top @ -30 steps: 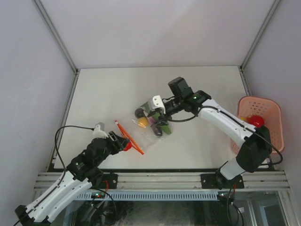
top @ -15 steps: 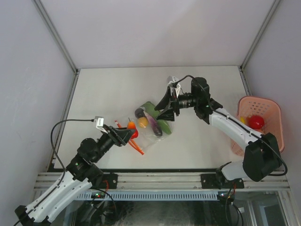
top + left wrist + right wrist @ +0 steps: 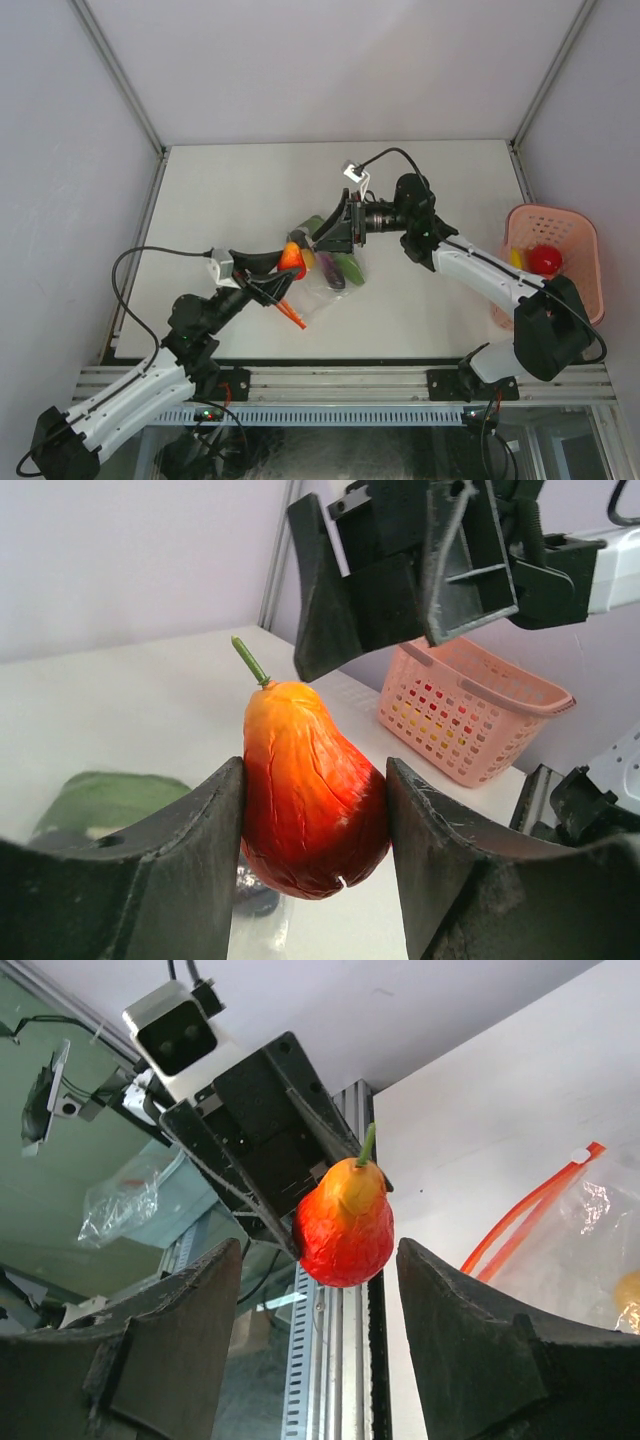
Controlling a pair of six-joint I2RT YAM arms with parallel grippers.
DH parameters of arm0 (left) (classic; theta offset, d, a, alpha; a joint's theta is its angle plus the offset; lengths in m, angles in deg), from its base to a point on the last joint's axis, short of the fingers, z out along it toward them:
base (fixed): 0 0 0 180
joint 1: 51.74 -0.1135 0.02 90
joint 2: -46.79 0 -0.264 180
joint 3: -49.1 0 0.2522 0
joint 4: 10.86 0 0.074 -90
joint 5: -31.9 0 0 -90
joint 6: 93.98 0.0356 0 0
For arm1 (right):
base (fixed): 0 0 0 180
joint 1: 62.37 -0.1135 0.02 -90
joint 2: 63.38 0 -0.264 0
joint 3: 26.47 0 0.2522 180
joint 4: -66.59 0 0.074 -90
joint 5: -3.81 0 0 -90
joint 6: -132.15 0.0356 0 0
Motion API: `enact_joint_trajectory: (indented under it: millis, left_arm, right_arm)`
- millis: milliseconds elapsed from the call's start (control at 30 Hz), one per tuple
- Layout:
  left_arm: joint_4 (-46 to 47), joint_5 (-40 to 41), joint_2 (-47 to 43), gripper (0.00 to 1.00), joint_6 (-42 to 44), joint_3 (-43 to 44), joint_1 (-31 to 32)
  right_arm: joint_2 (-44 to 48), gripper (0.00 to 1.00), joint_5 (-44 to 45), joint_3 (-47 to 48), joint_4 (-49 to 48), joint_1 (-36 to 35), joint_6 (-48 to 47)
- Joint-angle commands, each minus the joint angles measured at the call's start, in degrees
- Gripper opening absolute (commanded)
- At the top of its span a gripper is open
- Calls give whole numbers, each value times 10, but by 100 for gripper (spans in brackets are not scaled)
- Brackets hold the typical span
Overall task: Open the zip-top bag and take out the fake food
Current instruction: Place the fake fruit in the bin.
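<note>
The right claw (image 3: 327, 234) hides part of the zip-top bag (image 3: 322, 288); green, purple and yellow fake food (image 3: 340, 269) shows inside. Over the bag's left edge the left claw (image 3: 270, 283) grips an orange-red pear (image 3: 292, 258); the right claw gapes empty, facing it. Right of the bag, a pink basket (image 3: 556, 213) holds a red ball (image 3: 543, 258)

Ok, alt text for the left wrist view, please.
An orange-red toy pear with a green stem is clamped in the left gripper. The right gripper hangs open just above and beyond it, with a pink basket on the white table behind.
</note>
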Motion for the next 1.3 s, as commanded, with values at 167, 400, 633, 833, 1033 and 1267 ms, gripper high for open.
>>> enact_joint_trajectory:
  millis: [167, 400, 633, 833, 1033, 1267]
  left_arm:
    - [134, -31, 46, 30, 72, -4, 17]
    - [140, -25, 70, 30, 83, 3, 34]
    - [140, -18, 88, 30, 98, 9, 45]
    - [140, -14, 93, 29, 110, 13, 50]
    - [140, -13, 94, 29, 114, 13, 51]
    - [121, 13, 93, 30, 119, 15, 51]
  right_arm:
    - [2, 63, 62, -5, -24, -20, 23]
    - [-3, 63, 71, -5, -21, -38, 27]
    - [-9, 63, 81, -5, -11, -53, 31]
    - [-21, 60, 97, -5, 4, -67, 20]
    - [-28, 53, 101, -5, 6, -76, 19]
    - [-32, 41, 95, 2, 19, -85, 12]
